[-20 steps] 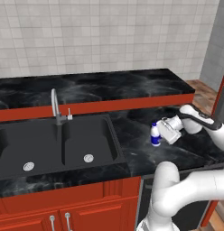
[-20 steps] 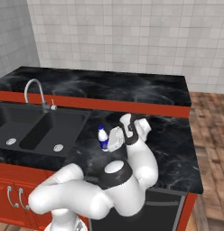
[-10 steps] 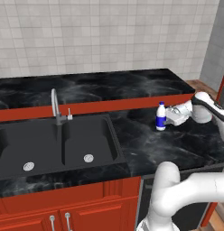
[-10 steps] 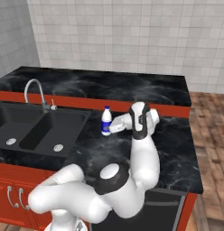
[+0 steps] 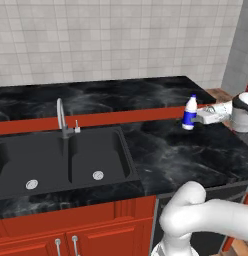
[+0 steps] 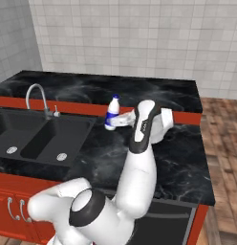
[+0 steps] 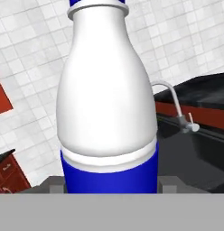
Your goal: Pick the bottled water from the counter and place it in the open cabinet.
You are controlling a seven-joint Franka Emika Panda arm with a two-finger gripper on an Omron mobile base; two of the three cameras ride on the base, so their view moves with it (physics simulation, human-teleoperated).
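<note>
With the jaws clamped on the bottled water (image 5: pixel 190 113) low at its blue label band, it hangs upright, lifted clear above the worktop (image 5: pixel 176 150). Risk: low grip, top-heavy bottle could tilt or slip on a fast swing toward the cabinet.

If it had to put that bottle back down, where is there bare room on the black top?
Bare counter lies between the sink and the right edge, under the held bottle. The raised back ledge is bare too. Left is taken up by the sink and faucet.
</note>
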